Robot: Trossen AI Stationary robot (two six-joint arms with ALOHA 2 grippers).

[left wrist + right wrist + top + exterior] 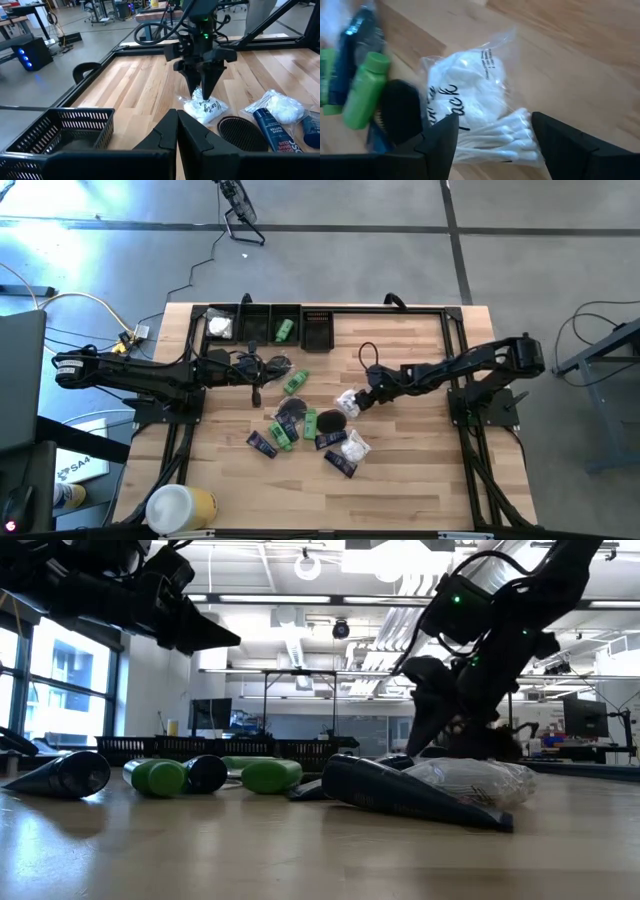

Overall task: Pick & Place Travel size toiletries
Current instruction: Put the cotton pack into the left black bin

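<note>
Right gripper (492, 137) down over the white packet (470, 107) mid-surface, jaws spread wide with the packet's cotton-swab end lying between them, not gripped. Packet sits flat on the surface (420, 450), just beside a black disc (331, 421). Left gripper (176, 131) clenched empty, hovering near the baskets (270, 326).

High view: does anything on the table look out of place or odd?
A large white-and-yellow cylinder lies at the table's near left corner, apart from the small toiletries heaped mid-table. Otherwise nothing stands out: the right hand is open over a white packet, and the left hand is shut.
</note>
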